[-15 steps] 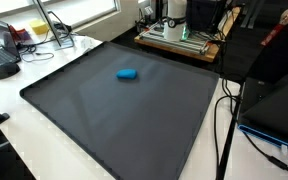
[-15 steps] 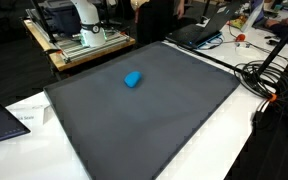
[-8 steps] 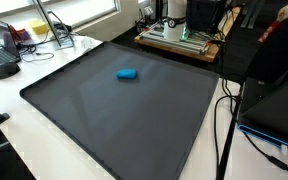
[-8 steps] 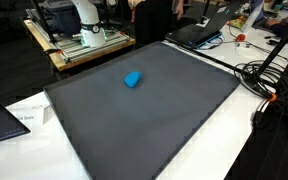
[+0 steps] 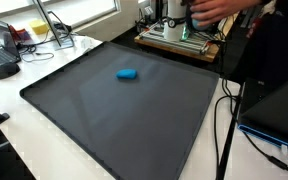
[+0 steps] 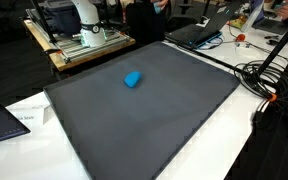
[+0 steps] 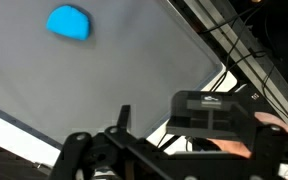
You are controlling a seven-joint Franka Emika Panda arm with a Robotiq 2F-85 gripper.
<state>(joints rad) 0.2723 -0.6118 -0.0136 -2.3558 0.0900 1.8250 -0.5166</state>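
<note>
- Hanging high over the mat [image 7: 84, 80], your gripper [image 7: 124, 145] shows only dark linkage at the wrist view's bottom edge. The pincer stands fully open; nothing seen in it.
- Block [image 7: 69, 22], blue, lies flat and loose on the mat, well apart from the gripper and away from every edge, so it looks open on all sides.
- Cables [image 7: 234, 50] run just off the mat's edge, not on it.
- Farthest: robot base [image 5: 174, 15], with a person's arm [image 5: 219, 8] near it.

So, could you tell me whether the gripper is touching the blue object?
Apart: the wrist view shows bare grey mat between the gripper and the blue object.
</note>
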